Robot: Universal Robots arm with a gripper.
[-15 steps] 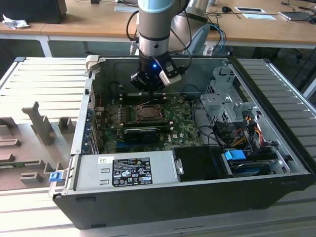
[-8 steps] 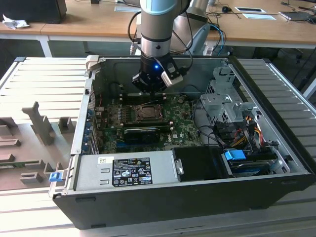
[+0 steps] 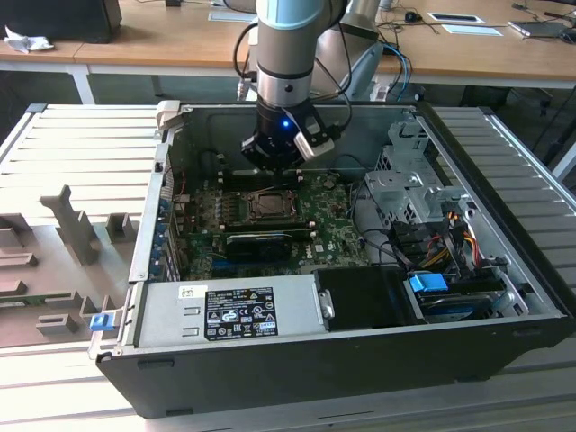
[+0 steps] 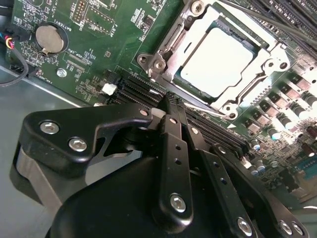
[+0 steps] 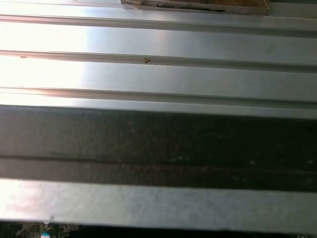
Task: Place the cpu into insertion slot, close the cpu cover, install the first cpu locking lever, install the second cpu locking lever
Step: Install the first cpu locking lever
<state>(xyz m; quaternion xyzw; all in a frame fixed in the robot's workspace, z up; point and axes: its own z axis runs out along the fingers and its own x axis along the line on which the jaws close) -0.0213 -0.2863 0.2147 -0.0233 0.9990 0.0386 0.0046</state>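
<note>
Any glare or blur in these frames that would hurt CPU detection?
Second wrist view: glare whitens the cpu top; the gripper looms dark and close. First wrist view: blown-out bright bands, soft focus. Exterior view: evenly lit, case interior shadowed.

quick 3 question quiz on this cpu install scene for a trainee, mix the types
1. True or false: the cpu already lies in the insertion slot.
2. Multiple choice: the cpu cover is (a) lifted upright, (b) lying down around the chip, (c) resting outside the case.
3. Short answer: in the second wrist view, what round silvery part sits on the green motherboard away from the socket?

Key
1. True. The pale chip sits inside the socket.
2. b. The silvery frame lies flat, with the chip showing through its opening.
3. The coin cell battery.
</note>
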